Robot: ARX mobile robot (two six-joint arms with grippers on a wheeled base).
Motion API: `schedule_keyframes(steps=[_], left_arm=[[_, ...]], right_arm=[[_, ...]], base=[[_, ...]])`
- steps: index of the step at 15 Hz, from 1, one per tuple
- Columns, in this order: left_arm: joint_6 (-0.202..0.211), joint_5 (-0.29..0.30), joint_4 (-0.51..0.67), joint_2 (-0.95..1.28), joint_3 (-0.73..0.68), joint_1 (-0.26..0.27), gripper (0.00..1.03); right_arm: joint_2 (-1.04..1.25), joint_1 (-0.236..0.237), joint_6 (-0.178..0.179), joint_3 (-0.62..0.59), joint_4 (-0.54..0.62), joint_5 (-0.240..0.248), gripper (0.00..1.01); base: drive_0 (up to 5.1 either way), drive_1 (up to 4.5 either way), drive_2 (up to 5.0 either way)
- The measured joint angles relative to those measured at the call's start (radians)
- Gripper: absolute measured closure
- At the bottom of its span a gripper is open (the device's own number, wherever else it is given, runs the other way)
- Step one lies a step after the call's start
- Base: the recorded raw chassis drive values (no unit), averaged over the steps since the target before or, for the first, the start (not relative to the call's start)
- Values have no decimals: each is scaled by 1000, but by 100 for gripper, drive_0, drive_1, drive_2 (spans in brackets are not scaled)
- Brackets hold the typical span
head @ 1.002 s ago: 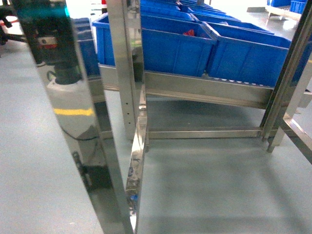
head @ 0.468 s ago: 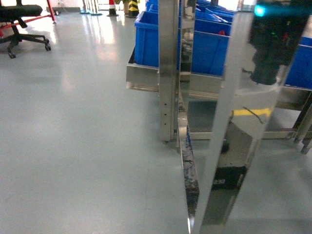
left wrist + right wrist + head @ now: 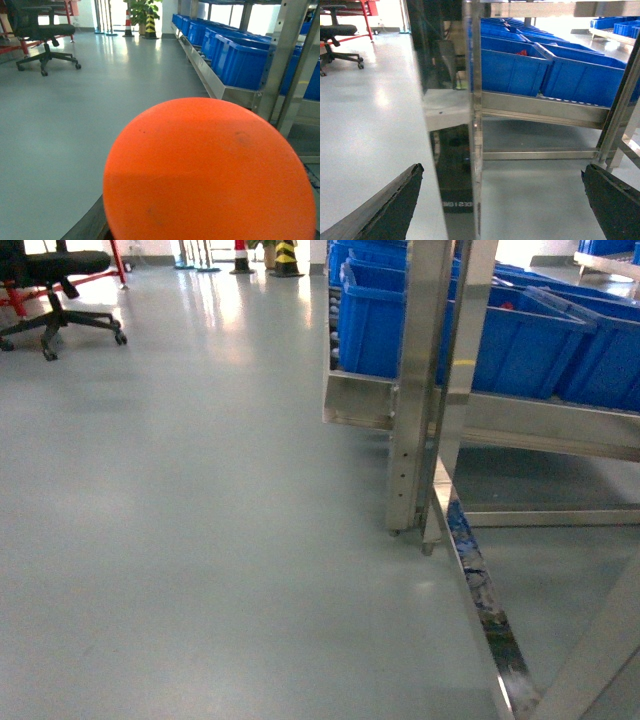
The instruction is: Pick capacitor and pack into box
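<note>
Head view shows floor [image 3: 180,540], a steel rack [image 3: 415,390] and blue bins [image 3: 520,350]; neither capacitor nor box is visible. Right hand [image 3: 500,200] is spread wide, empty. Left hand: most likely holding the orange disc [image 3: 210,172]. Likely still travelling; next, take the disc to the box.

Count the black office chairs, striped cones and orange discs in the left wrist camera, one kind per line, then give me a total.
Black office chair: 1
Striped cones: 2, one red and white, one yellow and black
Orange disc: 1
Total: 4
</note>
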Motion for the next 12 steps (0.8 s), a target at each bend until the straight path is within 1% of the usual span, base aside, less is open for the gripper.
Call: schedule_keyframes(steps=[12], left_arm=[[0,0,1,0,0,0,59]], right_arm=[[0,0,0,0,1,0,3]], base=[[-500,245,245]])
